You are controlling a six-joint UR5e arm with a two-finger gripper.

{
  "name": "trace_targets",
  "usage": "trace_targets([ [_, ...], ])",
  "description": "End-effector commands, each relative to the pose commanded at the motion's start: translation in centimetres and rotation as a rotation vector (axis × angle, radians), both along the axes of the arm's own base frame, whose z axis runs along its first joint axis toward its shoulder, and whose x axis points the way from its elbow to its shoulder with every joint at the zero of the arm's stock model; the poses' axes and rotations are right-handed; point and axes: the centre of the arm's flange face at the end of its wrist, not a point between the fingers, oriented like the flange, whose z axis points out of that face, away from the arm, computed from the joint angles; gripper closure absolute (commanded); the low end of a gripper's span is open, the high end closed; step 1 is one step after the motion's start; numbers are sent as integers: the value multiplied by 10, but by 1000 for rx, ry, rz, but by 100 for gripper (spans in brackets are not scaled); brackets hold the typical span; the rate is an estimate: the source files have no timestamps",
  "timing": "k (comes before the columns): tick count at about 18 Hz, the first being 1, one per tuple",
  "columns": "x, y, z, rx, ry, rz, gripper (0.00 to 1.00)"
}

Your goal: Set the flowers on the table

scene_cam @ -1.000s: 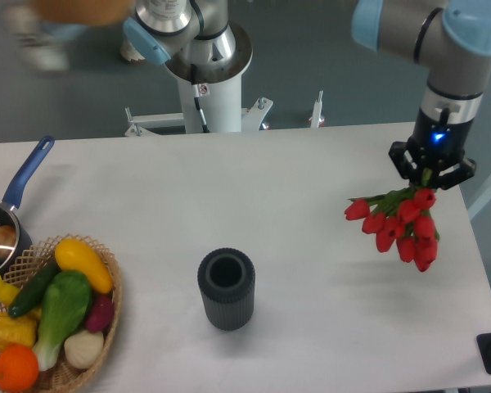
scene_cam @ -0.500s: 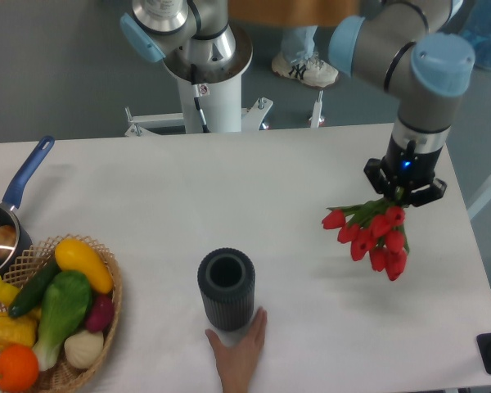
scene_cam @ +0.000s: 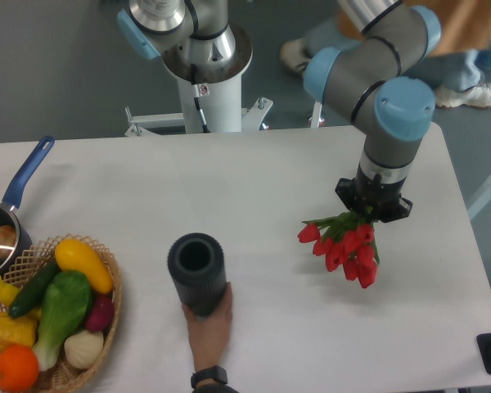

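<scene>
A bunch of red tulips (scene_cam: 344,249) with green stems hangs from my gripper (scene_cam: 373,207) over the right part of the white table (scene_cam: 254,188). The gripper points straight down and is shut on the stems; the blooms hang below and to the left of it. I cannot tell whether the blooms touch the table top. The fingertips are hidden by the wrist and the stems.
A person's hand (scene_cam: 209,323) holds a dark ribbed vase (scene_cam: 198,272) near the table's front middle. A wicker basket of vegetables (scene_cam: 53,315) stands front left. A blue-handled pan (scene_cam: 4,221) is at the left edge. The robot's base (scene_cam: 206,65) stands behind the table.
My gripper has moved left and toward the front with the tulips. A hand came in from the front edge, took the vase and shifted it left.
</scene>
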Motion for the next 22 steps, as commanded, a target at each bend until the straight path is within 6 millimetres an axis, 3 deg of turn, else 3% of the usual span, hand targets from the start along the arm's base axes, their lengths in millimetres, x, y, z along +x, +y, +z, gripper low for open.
trace_targets([
  [1,2,3,0,0,0,-8,80],
  [2,1,4,5,9,12,-9,47],
  [3,0,5,8,16,30,-11,0],
  [8,-8,5,16,53,95,-5,0],
  [15,-35,-28,22,152,66,54,0],
  [18,-43,-31,33,161,86,65,0],
  [22,-46,-34,32,160,86,77,0],
])
